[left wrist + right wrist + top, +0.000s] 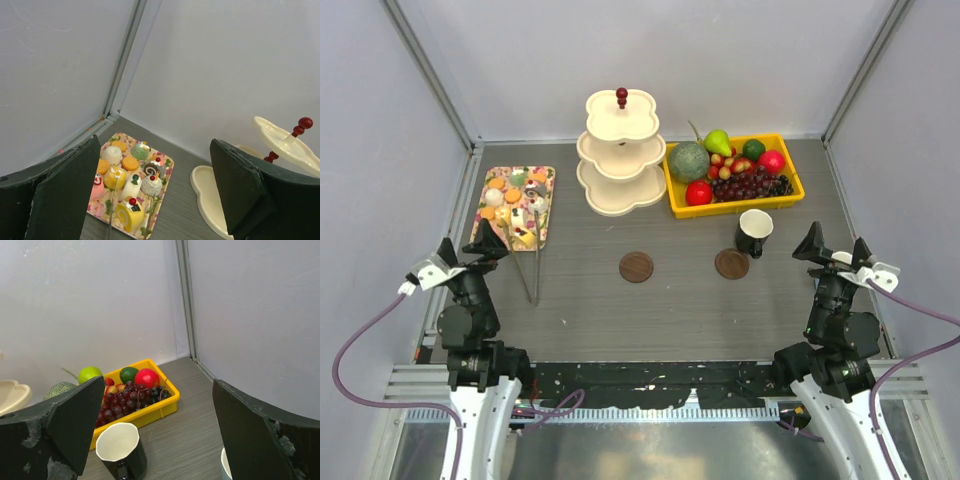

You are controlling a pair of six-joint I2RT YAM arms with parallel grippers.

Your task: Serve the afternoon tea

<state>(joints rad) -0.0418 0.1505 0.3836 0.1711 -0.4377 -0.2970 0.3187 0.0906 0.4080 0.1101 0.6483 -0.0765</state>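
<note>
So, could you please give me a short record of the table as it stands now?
sweets: on the flowered tray, far left
tongs: at that tray's near edge
tiered stand: empty, centre back
fruit tray: right of the stand
coasters: two, both bare
black mug: upright beside the right one
left gripper: open, empty
right gripper: open, empty

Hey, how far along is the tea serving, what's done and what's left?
Nothing looks served yet. The sweets all sit on the flowered tray, the tiered stand is bare, the coasters are uncovered, and the black mug stands beside one. Nothing is in hand: the left gripper and right gripper are open and empty. Likely left: sweets to stand, mug onto coaster.
</note>
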